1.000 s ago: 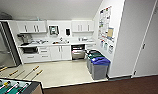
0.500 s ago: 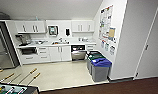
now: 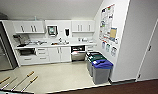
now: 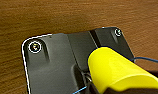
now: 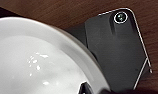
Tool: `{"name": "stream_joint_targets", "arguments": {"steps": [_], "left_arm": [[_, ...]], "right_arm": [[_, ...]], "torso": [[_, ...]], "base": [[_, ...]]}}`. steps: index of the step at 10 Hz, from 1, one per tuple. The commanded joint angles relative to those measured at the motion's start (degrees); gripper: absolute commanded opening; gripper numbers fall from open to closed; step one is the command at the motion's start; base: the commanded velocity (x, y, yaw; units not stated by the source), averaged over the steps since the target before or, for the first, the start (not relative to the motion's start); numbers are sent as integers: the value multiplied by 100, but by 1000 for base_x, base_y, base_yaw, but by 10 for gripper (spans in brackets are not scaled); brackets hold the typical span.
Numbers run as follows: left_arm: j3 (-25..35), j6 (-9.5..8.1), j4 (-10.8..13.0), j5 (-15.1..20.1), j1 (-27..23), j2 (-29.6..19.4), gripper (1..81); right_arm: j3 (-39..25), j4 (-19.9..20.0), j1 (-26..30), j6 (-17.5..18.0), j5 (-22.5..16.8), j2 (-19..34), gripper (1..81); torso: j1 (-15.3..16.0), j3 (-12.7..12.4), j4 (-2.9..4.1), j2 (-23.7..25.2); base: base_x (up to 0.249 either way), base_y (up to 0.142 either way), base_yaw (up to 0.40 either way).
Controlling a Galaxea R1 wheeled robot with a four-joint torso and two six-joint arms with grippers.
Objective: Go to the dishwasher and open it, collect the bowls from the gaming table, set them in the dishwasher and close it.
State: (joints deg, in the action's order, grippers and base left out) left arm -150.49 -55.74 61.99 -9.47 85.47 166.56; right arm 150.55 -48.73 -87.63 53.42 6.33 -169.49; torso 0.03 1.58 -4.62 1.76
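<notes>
An office break-room kitchen: white cabinets [image 3: 28, 26] and a counter [image 3: 55, 45] with a sink run across from ten to twelve o'clock, a dishwasher [image 3: 78, 53] below, sorting bins [image 3: 99, 67] at one o'clock, notices [image 3: 108, 23] on the wall, football-table rods [image 3: 22, 80] at eight.

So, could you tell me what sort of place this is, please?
Most likely an office kitchenette: white cabinets above a counter, a dishwasher under it, and bins by the wall.
</notes>
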Motion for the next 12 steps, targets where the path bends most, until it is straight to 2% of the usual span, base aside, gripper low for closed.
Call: {"name": "stream_joint_targets", "arguments": {"steps": [1,12], "left_arm": [[-156,-16,-47,95,-315,44,10],[-156,-16,-64,95,-324,88,10]], "right_arm": [[-18,-111,311,-7,-88,-9,10],[8,-120,311,-7,-88,-53,10]], "torso": [[0,0,0,0],[2,2,0,-2]], "base": [[158,0,0],[158,0,0]]}}
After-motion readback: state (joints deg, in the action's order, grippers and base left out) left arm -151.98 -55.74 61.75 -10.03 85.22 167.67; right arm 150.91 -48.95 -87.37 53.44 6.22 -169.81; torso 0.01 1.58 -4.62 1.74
